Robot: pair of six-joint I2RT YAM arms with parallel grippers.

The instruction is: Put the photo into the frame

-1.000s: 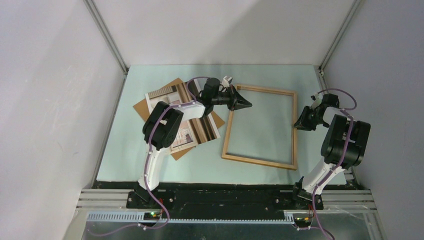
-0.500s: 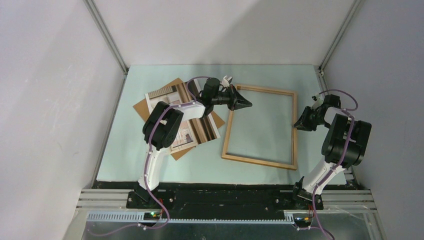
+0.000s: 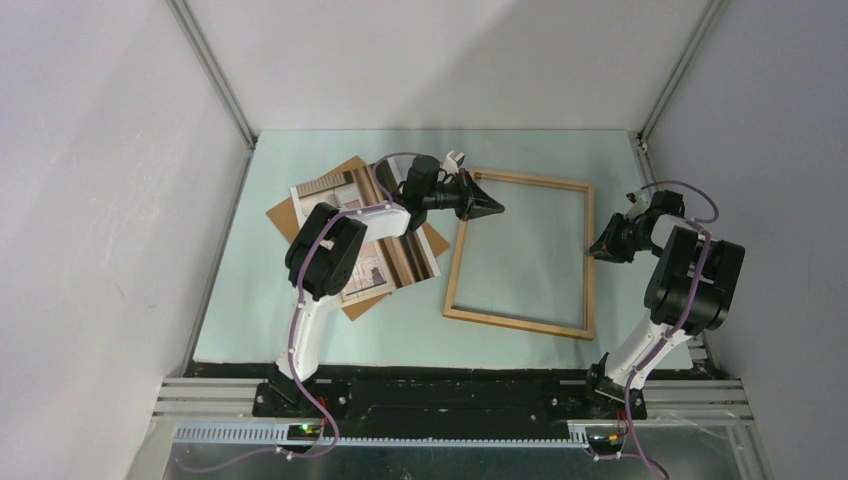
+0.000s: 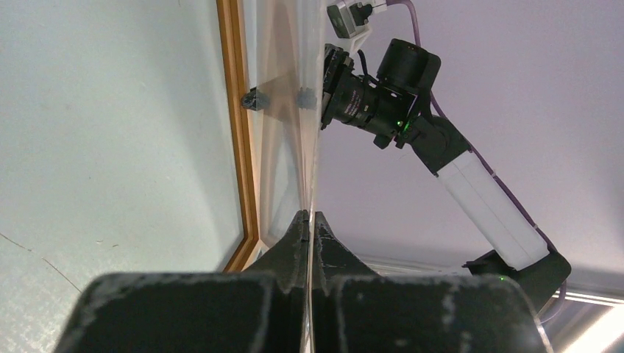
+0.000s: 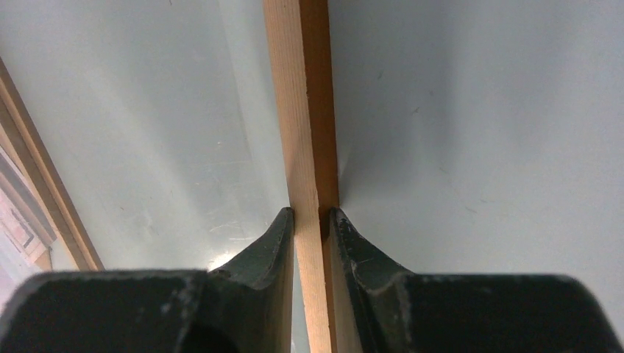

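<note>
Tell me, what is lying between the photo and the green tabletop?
A plain brown backing board. The photo lies on it, and the board's corners stick out around the print onto the table. The top view shows this.

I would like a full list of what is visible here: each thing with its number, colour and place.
table mat: one, pale green, covering the table
plain brown backing board: one, brown, left, under the photo
paper photo print of a plant by curtains: one, beige-brown, left, on the board
light-wood rectangular picture frame: one, centre-right, mat showing through
thin clear sheet: seemingly one, edge-on, by the frame's left rail
left gripper: one, black, shut on that sheet
right gripper: one, black, shut on the frame's right rail
</note>
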